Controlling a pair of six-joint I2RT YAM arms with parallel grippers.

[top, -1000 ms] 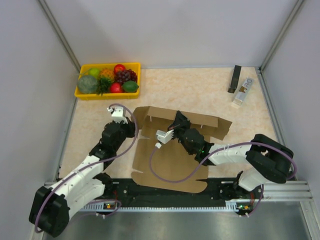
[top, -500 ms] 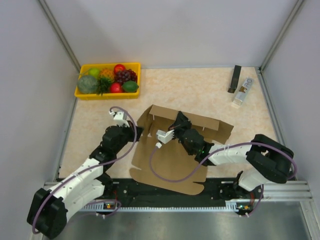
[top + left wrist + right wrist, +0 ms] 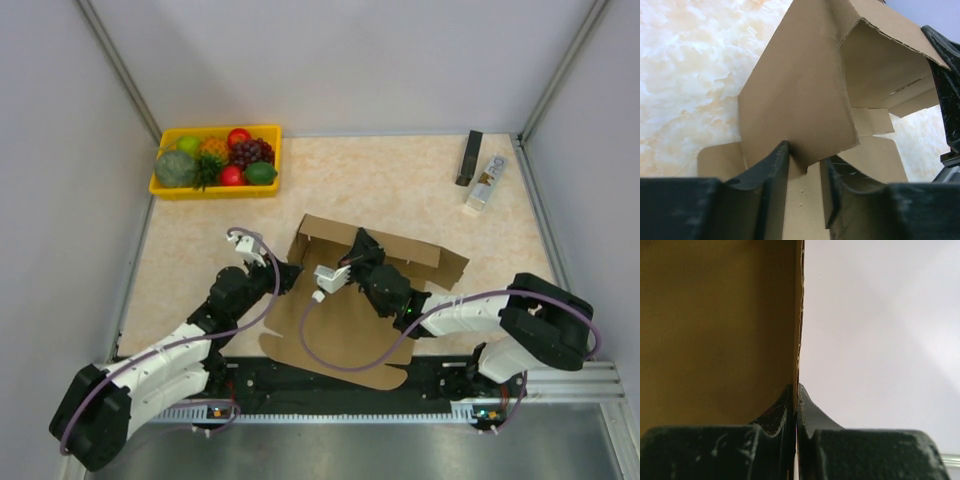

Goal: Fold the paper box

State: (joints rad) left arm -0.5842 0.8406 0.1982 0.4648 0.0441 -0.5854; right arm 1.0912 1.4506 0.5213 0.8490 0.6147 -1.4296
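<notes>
The paper box [image 3: 340, 330] is a brown cardboard sheet lying flat in the middle of the table, with its back wall standing up. My right gripper [image 3: 358, 243] is shut on the top edge of that wall. In the right wrist view the thin cardboard edge [image 3: 715, 325] runs straight into the closed right gripper [image 3: 797, 387]. My left gripper [image 3: 290, 272] is at the box's left rear corner. In the left wrist view the left gripper [image 3: 806, 155] is open. The lower corner of a raised side flap [image 3: 800, 90] sits between its fingers, against the left finger [image 3: 775, 165] only.
A yellow tray [image 3: 160, 187] of fruit stands at the back left. A black bar [image 3: 469, 157] and a small white carton [image 3: 485, 183] lie at the back right. Grey walls close in the table on the left, right and back.
My left gripper has moved right, toward the box's left rear corner, and its jaws have parted around the side flap. The right gripper keeps its grip on the back wall, which has shifted slightly right.
</notes>
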